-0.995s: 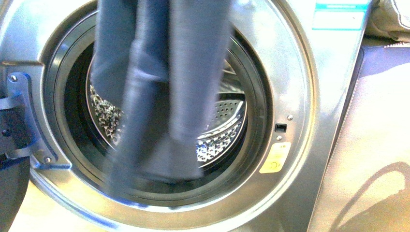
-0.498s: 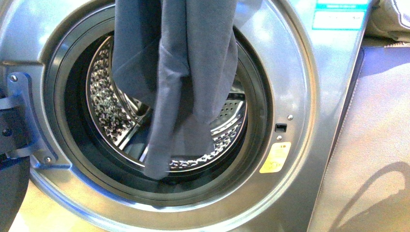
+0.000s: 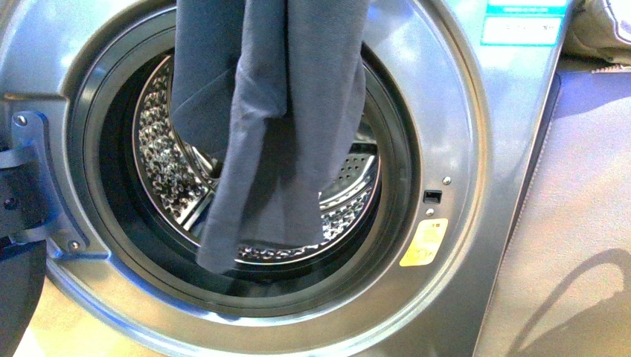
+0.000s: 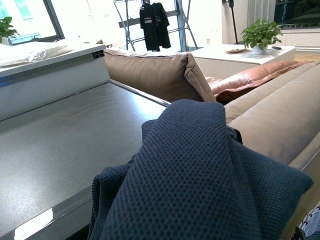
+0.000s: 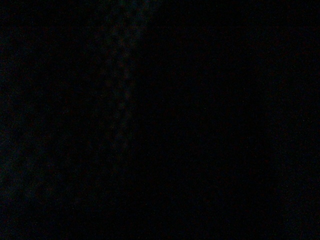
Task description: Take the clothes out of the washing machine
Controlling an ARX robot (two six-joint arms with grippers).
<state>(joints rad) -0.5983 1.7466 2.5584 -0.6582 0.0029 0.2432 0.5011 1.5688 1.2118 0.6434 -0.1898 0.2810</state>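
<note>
**Front view.** Washing machine (image 3: 476, 134) fills the frame, grey metallic front, porthole open. Door hinge (image 3: 30, 171) at the left edge of the ring. Perforated steel drum (image 3: 160, 171) visible through the opening. Clothes (image 3: 290, 134): slate-blue limp fabric hanging down from above the top edge of the frame. It hangs in front of the drum opening and covers its upper middle. The lower hem hangs free over the lower part of the opening, clear of the door seal. Where the fabric is held lies out of frame. Yellow sticker (image 3: 424, 242) on the front panel, right of the opening and low. Blue-white label (image 3: 524, 22) at the upper right corner of the panel. Neither arm shows here.

**Left wrist view.** Clothes (image 4: 200, 175) bunched right against the lens, dark navy knit, filling the near foreground. Left jaws buried under the fabric; cannot tell whether they are clenched or released. The grey top of the washing machine (image 4: 55, 145) runs beside the cloth. Beyond it, a tan cushion (image 4: 150, 75) and a beige sofa (image 4: 280, 115). Further off, a potted plant (image 4: 260, 34) on a white bench (image 4: 220, 55), and black shirts (image 4: 152, 20) hanging on a rack.

**Right wrist view.** Dark; nothing read from it. Right jaws not seen.
</note>
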